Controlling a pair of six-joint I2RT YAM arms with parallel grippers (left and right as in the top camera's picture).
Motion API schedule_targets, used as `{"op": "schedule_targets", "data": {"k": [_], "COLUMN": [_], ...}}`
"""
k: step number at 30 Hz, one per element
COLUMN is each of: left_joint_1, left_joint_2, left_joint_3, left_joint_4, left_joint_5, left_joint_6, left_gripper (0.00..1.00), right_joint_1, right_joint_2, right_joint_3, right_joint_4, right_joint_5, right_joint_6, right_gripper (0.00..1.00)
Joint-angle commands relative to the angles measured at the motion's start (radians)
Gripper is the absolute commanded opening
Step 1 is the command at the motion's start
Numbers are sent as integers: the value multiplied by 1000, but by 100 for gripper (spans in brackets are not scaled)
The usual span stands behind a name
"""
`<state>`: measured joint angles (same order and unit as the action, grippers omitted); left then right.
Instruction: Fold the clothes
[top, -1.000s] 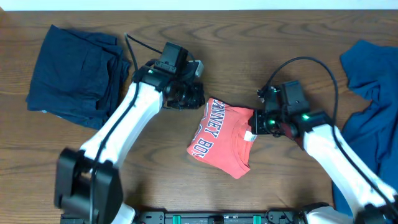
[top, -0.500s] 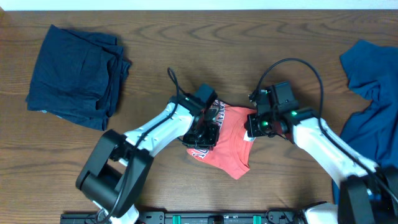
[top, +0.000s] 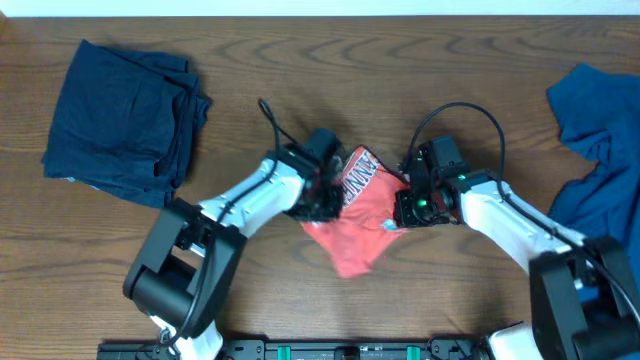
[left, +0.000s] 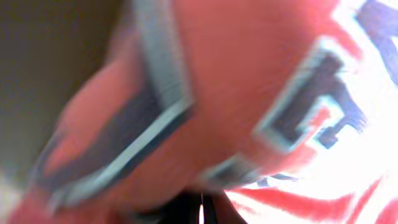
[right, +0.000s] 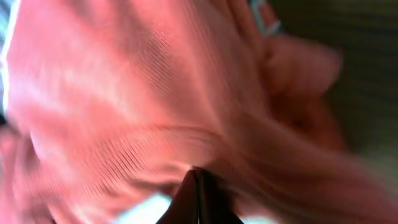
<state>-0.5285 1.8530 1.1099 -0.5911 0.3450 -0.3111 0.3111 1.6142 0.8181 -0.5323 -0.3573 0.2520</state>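
You have the coral-red T-shirt (top: 352, 215) pinched from both sides. The left gripper (top: 326, 196) is clamped on its left edge beside the white lettering (top: 358, 178), and the right gripper (top: 407, 207) is clamped on its right edge; in both wrist views cloth fills the frame right up to the fingers. The shirt sits bunched between the two grips near the middle of the table (top: 300, 60), with a loose tail of fabric trailing from its near side, toward the arm bases. The dark navy garment (top: 120, 115) lies well to the left of the shirt and the blue garment (top: 595, 150) well to its right, with the right arm reaching over the blue one. The main risk, as I judge it, is that either grip has caught more than one layer. Any pull would then drag hidden cloth along and leave a lump instead of a flat panel. If you pull unevenly, the shirt will twist, and soft cotton can slip out of whichever grip holds less. The loose tail could tuck under and crease if you set the shirt down on it. The grippers are close together across the shirt, so bringing them nearer risks knocking the fingers together. Both wrist views are smothered in fabric, so you have only the overhead view to steer by.
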Motion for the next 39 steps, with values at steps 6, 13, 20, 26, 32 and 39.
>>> {"op": "schedule_targets", "data": {"k": [6,13,20,26,32,39], "left_joint_1": [199,210,281,385,446,449], "left_joint_2": [29,26,26,26,27,30], "left_joint_3": [236,308,308,307,280,148], "left_joint_4": [-156,-309,-385,-402,-441,-368], "left_joint_5": [-84,121,119,119,120,242], "left_joint_6": [165,153,153,154,208,255], "left_gripper": [12,29,38,91,98,98], "right_joint_1": [10,14,65,117,132,124], "right_joint_2": [-336,-367,-204,30,199,248], "right_joint_3": [-5,-7,-7,-7,-7,-7], "right_joint_4": [26,69,245,451,520,447], "right_joint_5": [16,-30,-142,-302,-272,-171], "right_joint_6": [30,36,50,96,254,349], "right_gripper": [2,1,1,2,1,1]}}
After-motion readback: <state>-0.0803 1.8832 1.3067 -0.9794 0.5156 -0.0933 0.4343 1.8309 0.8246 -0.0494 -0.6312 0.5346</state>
